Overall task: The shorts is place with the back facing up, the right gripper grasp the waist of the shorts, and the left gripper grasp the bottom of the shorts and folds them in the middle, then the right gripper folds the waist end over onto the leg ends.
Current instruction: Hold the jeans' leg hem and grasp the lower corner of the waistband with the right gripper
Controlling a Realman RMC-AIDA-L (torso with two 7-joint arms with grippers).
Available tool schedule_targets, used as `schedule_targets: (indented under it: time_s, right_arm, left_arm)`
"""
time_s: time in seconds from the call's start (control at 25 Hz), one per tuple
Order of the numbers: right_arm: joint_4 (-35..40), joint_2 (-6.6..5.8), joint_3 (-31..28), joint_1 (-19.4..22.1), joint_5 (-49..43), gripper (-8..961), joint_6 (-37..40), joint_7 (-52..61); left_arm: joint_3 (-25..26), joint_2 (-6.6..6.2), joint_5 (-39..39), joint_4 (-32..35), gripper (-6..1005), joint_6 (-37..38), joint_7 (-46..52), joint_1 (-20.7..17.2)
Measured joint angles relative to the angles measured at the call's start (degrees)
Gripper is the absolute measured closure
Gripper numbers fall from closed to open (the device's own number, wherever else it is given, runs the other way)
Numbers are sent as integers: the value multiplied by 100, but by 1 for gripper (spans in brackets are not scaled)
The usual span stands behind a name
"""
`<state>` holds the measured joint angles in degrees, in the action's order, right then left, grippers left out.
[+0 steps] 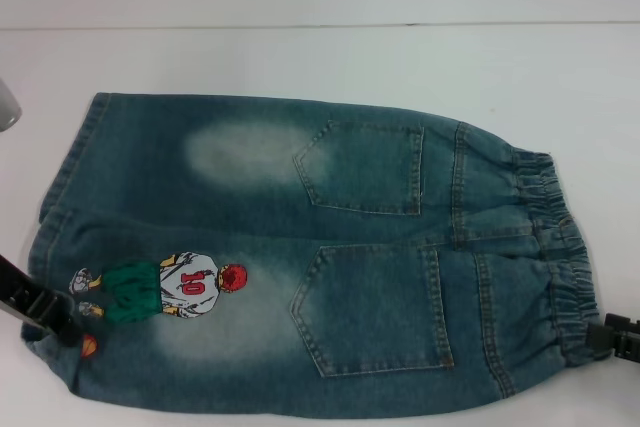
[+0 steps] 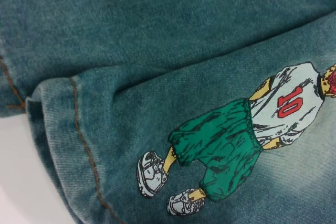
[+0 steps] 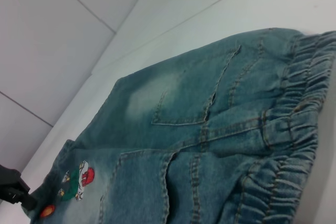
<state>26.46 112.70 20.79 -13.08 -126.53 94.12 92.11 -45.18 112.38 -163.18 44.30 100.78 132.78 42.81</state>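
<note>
The shorts (image 1: 300, 257) lie flat on the white table, back up, both pointed pockets showing. Their elastic waist (image 1: 560, 247) points right. The bottom of the shorts (image 1: 55, 197), with the cartoon print numbered 10 (image 1: 185, 287), points left. My left gripper (image 1: 50, 319) is at the near leg's hem, touching the denim beside the orange ball (image 1: 90, 345). In the left wrist view the print (image 2: 247, 135) and the stitched hem (image 2: 79, 129) fill the picture. My right gripper (image 1: 615, 335) sits at the near corner of the waist, mostly out of frame. The right wrist view shows the back of the shorts at a slant.
The white table (image 1: 320, 57) runs on beyond the shorts at the back and to both sides. A pale grey rounded part (image 1: 6, 105) pokes in at the left edge. A seam line (image 1: 320, 25) crosses the far table.
</note>
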Motion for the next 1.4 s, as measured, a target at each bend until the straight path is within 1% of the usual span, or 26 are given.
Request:
schedule_targets:
  time_s: [0.16,0.36,0.84,1.4]
  right_arm:
    - [5,-5,-6,-35,-2,282,-3,11]
    - [8,18,22,-94,-11,285,-14,13]
    - [8,32,-5,-44,-12,294,-60,77]
    - [1,67,39,-113,-60,304,-63,80]
  left_arm:
    - [0,-8,3,0,947,-4,-6,0]
    - [0,-15,4,4,948,-6,-6,0]
    - [0,-32,14,9,948,-66,-26,0]
    - [0,-33,15,9,948,-68,-33,3]
